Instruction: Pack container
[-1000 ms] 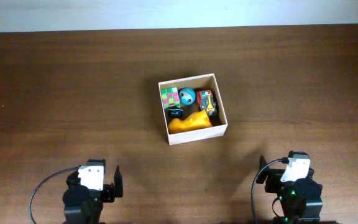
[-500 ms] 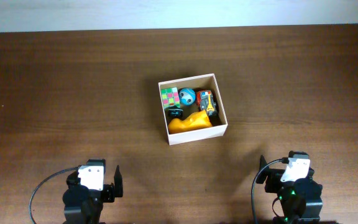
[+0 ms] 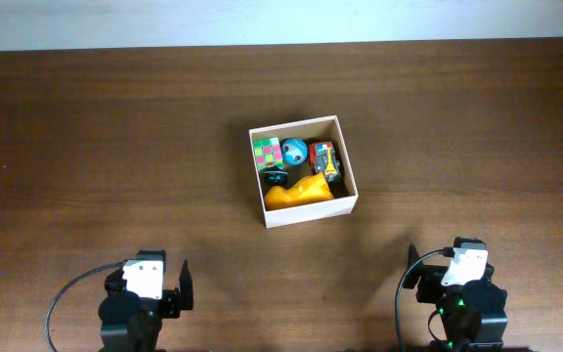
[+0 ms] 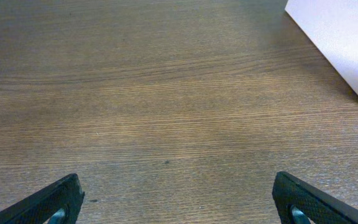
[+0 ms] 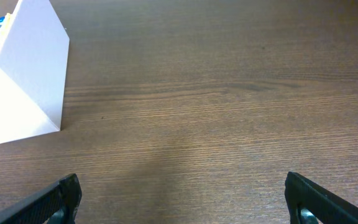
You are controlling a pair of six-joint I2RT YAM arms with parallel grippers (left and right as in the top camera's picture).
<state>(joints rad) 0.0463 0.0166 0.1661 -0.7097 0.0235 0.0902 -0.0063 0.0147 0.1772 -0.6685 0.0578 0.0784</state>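
The container (image 3: 348, 186) is a square white-walled box at the table's middle. Inside it lie a checkered cube (image 3: 267, 152), a blue ball (image 3: 294, 151), a small toy car (image 3: 326, 160), a dark toy (image 3: 277, 178) and a yellow toy (image 3: 299, 194). My left gripper (image 4: 179, 202) is open and empty at the near left edge; the box's white corner (image 4: 347, 37) shows at its upper right. My right gripper (image 5: 182, 199) is open and empty at the near right; the box wall (image 5: 23, 93) shows at its upper left.
The brown wooden table (image 3: 115, 147) runs to a pale wall strip at the far edge (image 3: 281, 20). Both arm bases sit at the near edge, left arm base (image 3: 143, 303) and right arm base (image 3: 462, 298), with black cables beside them.
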